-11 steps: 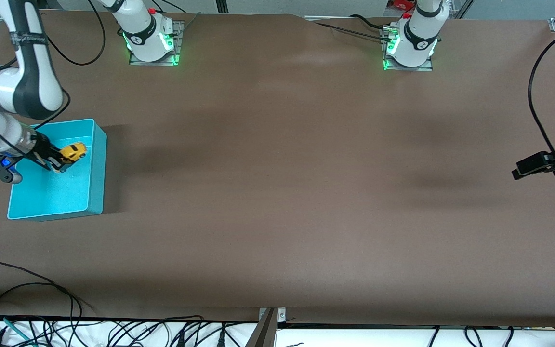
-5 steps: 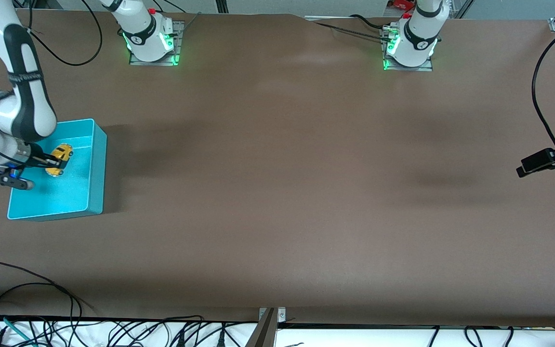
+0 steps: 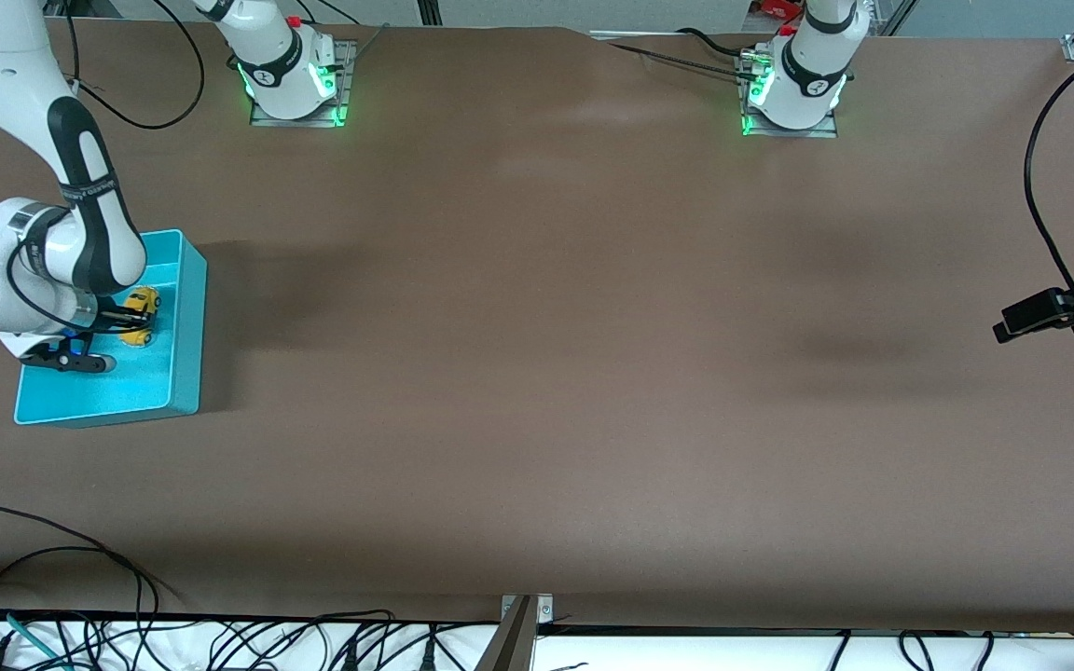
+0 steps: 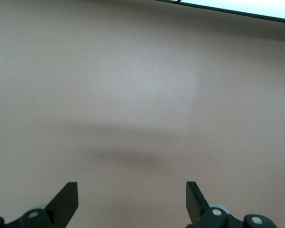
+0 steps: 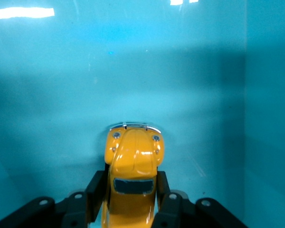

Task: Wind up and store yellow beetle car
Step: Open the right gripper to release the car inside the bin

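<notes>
The right gripper [image 3: 131,321] is down inside the open-topped turquoise plastic bin [image 3: 185,317] at the right arm's end of the table, and it has the tiny rounded yellow beetle car [image 3: 138,305] between its fingers. In the right wrist view the black fingers [image 5: 96,190] are opening on both flanks of the yellow beetle car [image 5: 133,178], still close to the bodywork, the car's rounded nose with its chrome bumper pointing away from the wrist toward the bin's turquoise wall [image 5: 268,118]. Whether the wheels are touching the bin floor or hanging just above it is hard to call from these angles.

Over at the left arm's end of the table, the left gripper [image 3: 1026,317] waits up in the air above bare brown tabletop [image 3: 537,373]. The left wrist view shows its two dark fingertips [image 4: 69,199] spread wide apart, nothing between them, only the brown surface below.

A tangle of black cables [image 3: 52,596] lies along the table edge closest to the front camera.
</notes>
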`<action>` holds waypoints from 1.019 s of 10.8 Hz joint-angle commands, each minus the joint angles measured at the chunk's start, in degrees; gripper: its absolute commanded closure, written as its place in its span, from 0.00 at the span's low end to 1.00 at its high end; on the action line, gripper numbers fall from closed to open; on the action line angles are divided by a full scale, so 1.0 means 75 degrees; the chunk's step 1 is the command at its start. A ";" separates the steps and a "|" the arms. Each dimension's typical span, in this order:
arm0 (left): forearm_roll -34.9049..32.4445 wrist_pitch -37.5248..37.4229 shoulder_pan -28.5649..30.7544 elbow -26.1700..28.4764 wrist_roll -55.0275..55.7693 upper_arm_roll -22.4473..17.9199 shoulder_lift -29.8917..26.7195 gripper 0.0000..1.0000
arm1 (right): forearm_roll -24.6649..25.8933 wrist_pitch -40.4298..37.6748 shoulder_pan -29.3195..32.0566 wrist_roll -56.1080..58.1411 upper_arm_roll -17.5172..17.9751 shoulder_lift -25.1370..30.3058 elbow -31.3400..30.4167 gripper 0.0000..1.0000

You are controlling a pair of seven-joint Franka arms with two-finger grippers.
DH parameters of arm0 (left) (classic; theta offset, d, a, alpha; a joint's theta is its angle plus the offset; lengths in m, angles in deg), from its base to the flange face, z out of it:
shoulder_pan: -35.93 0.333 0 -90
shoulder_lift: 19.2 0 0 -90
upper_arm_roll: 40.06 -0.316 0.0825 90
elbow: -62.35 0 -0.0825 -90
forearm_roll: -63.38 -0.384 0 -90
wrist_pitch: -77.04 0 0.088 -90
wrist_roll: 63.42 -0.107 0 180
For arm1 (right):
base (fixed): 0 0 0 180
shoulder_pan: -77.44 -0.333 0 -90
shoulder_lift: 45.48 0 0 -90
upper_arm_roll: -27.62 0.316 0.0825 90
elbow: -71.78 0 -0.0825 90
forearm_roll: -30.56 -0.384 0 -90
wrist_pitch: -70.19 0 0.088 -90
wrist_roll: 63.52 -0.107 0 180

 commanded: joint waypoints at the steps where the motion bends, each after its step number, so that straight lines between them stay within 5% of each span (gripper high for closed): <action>1: 0.0173 -0.0010 -0.0017 0.0086 -0.0097 -0.0050 -0.0031 0.00 | -0.0122 -0.0050 0.0050 0.0306 0.0025 0.0140 0.0047 0.00; 4: 0.0173 -0.0010 0.0007 0.0086 -0.0109 -0.0050 0.0005 0.00 | -0.0111 -0.1309 0.0003 0.0318 0.0048 0.0876 0.0466 0.00; 7: 0.0173 -0.0010 0.0018 0.0074 -0.0143 -0.0050 0.0052 0.00 | -0.0052 -0.4085 -0.0277 0.0329 0.0154 0.0961 0.2419 0.00; 11: 0.0150 -0.0010 0.0194 -0.0019 -0.0202 -0.0086 0.0028 0.00 | -0.0320 -0.6328 -0.0582 0.0306 0.0212 0.0984 0.4683 0.00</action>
